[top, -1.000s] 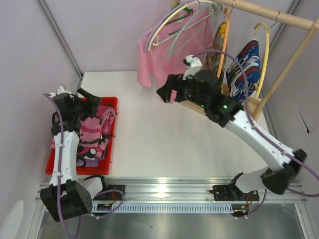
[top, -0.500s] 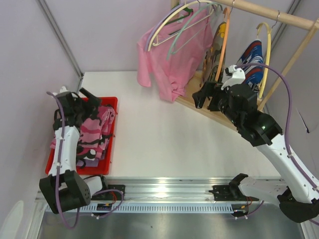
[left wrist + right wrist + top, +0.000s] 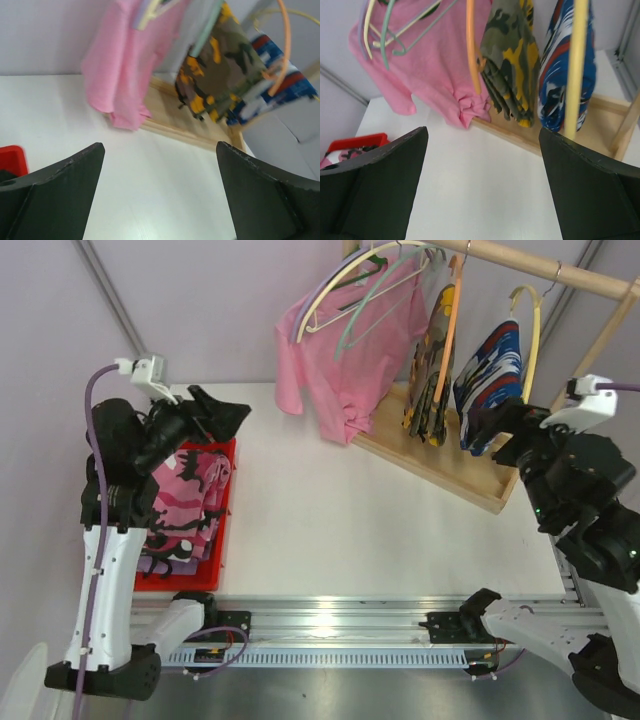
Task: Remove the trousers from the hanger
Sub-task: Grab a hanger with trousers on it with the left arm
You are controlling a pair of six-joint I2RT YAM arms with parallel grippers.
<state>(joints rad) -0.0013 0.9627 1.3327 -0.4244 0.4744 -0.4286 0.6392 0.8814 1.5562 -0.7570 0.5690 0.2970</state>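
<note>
Desk, white. Wooden rack at the far right, base board lying on the desk, rail overhead. Pink T-shirt hangs at the rail's left end, hem bunched just above the board; it hangs between the left tool and the hung trousers.

Olive pair draped over an orange hanger, just right of the T-shirt. Blue pair on a yellow hanger, next along. Both hang long axis vertical, lower ends down near the board.

Red tray at the desk's left edge holds a heaped pink camo pair; axis unclear.

Left tool: raised over the tray's far end, fingers spread wide, nothing held; faces the rack, well apart from it.

Right tool: fingers spread wide, empty, near the blue pair's lower end, not touching.
</note>
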